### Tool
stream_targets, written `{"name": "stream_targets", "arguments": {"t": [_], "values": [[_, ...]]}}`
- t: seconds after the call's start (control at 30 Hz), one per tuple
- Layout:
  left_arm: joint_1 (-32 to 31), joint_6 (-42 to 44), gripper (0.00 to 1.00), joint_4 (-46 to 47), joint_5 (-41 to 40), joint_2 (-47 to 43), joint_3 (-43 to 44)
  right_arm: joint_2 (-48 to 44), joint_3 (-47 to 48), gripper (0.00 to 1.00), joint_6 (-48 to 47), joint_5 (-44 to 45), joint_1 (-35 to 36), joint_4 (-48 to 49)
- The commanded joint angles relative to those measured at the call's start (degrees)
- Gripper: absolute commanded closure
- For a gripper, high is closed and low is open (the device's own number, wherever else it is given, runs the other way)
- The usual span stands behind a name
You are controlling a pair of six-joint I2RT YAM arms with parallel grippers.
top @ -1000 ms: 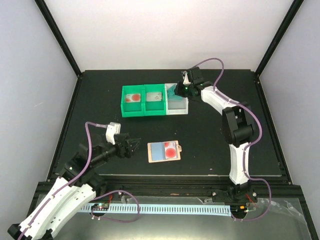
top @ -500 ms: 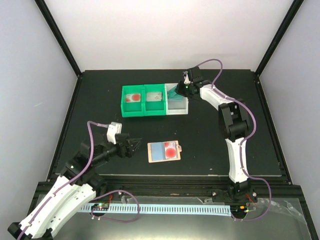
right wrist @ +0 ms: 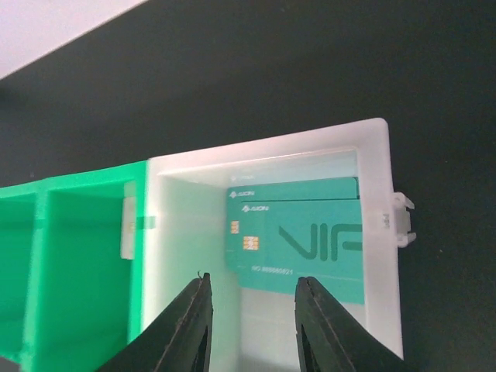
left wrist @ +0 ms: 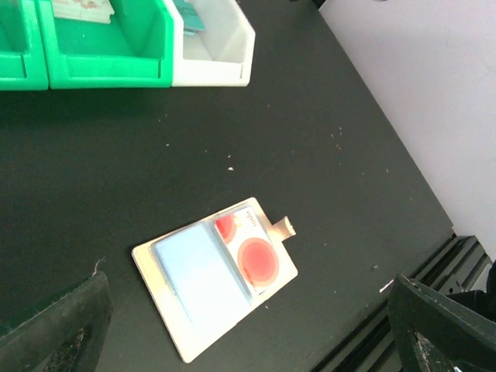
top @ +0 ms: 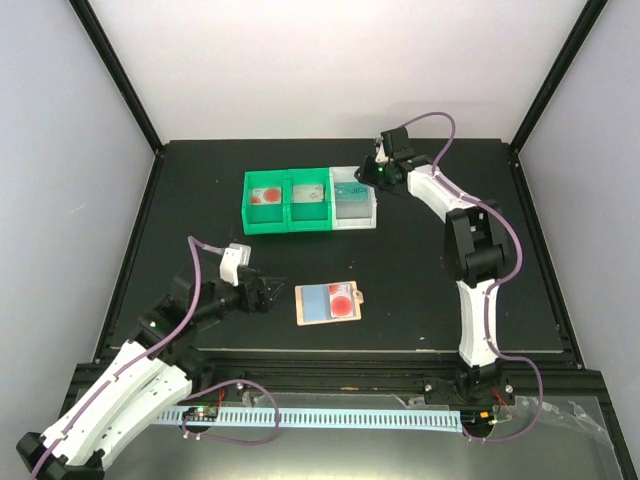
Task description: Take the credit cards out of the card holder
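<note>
The right end effector (right wrist: 253,280) has just spread, leaving a teal card (right wrist: 310,248) in the far white bin (right wrist: 186,209). One red-marked card (top: 342,303) remains in the card holder (top: 312,304).

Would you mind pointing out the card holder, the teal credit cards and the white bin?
card holder (left wrist: 198,275): left wrist view, on its blue-grey panel.
teal credit cards (right wrist: 310,248): right wrist view, on the top card's face.
white bin (right wrist: 186,221): right wrist view, on its left inner wall.
</note>
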Motion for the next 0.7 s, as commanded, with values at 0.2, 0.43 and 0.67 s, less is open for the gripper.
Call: {"name": "stream_targets", "arguments": {"t": [0.2, 0.43, 0.67], "values": [[0.5, -0.9, 0.03, -0.4, 2.7, 6.7, 1.6, -18.5, -9.9, 0.71, -0.6, -0.3, -0.2, -2.3], [0.4, -3.5, 0.05, 2.6, 4.7, 10.0, 0.7, -32.8, -27.4, 0.71, 0.5, -3.3, -0.1, 0.2], [0.3, -7.2, 0.06, 9.4, 5.8, 10.9, -3.5, -44.7, -42.7, 0.71, -1.4, -6.2, 1.2, 2.4]]}}
